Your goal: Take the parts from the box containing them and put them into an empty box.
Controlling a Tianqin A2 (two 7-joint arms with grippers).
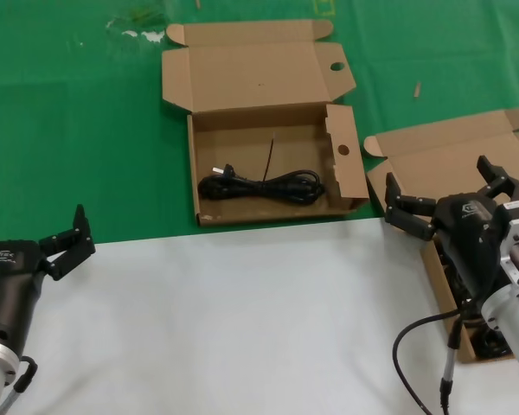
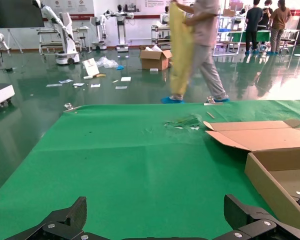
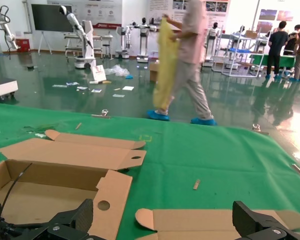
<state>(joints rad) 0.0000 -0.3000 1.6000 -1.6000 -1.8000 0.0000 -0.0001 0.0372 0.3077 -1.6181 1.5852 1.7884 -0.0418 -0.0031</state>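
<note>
Hovering over the plain-lidded box (image 1: 454, 173) at the far right of the wide box with round-holed flaps (image 1: 272, 156), the right gripper (image 1: 450, 194) has its fingers spread wide and nothing between them, which reads as lining up for another pick. One cable bundle (image 1: 259, 186) already lies coiled along the near wall inside the wide box, so that box is receiving parts now; its lid is folded flat back to keep the opening clear. More dark cables seem to sit in the plain-lidded box beneath the right arm, mostly hidden. Well to the left of the wide box, the left gripper (image 1: 65, 242) waits over the white sheet (image 1: 242, 320), fingers apart and empty. Only the head view shows the cable whole; the right wrist view catches the holed flap (image 3: 104, 205) up close, and the left wrist view just one corner of the wide box (image 2: 275, 175).
</note>
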